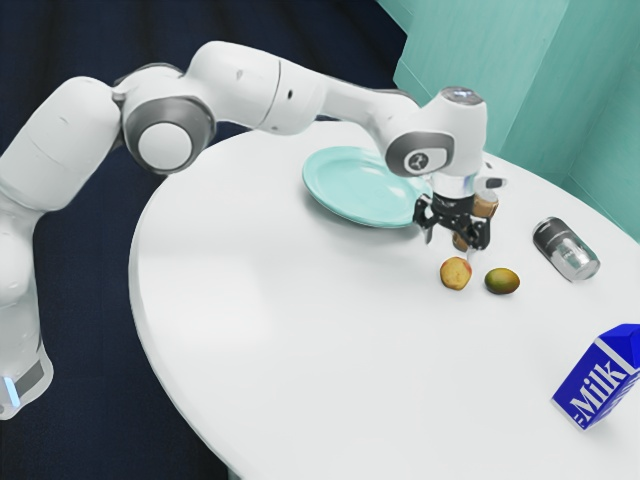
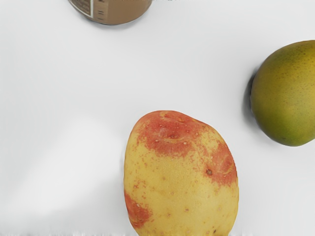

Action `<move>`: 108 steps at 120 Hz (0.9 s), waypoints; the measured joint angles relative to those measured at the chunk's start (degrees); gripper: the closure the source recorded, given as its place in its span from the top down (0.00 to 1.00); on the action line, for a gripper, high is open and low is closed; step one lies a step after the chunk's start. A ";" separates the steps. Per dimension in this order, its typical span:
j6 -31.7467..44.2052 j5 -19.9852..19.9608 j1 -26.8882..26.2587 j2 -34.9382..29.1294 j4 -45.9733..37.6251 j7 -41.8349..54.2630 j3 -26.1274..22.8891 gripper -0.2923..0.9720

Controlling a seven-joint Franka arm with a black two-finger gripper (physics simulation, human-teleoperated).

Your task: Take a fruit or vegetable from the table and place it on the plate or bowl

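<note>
A yellow potato with red patches (image 1: 456, 272) lies on the white table, and in the wrist view the potato (image 2: 181, 177) sits just under my hand. A green-yellow mango (image 1: 502, 281) rests right beside it, toward the exterior view's right; the mango (image 2: 288, 93) is close to the potato but apart from it. My gripper (image 1: 455, 238) hangs a little above the potato, open, with nothing held between its fingers. The teal plate (image 1: 355, 185) lies behind it, toward the exterior view's left.
A brown jar (image 1: 486, 205) stands just behind the gripper, and its base (image 2: 110, 11) shows beyond the potato. A silver can (image 1: 566, 249) lies on its side at the right. A blue milk carton (image 1: 600, 378) stands near the front right edge.
</note>
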 joint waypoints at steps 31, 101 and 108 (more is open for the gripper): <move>0.30 -2.05 -0.96 0.09 -0.44 0.44 1.17 0.77; 0.53 -5.74 -1.09 5.18 4.26 -13.38 2.30 0.77; 0.92 -5.74 -1.10 5.65 4.34 -14.25 2.24 0.77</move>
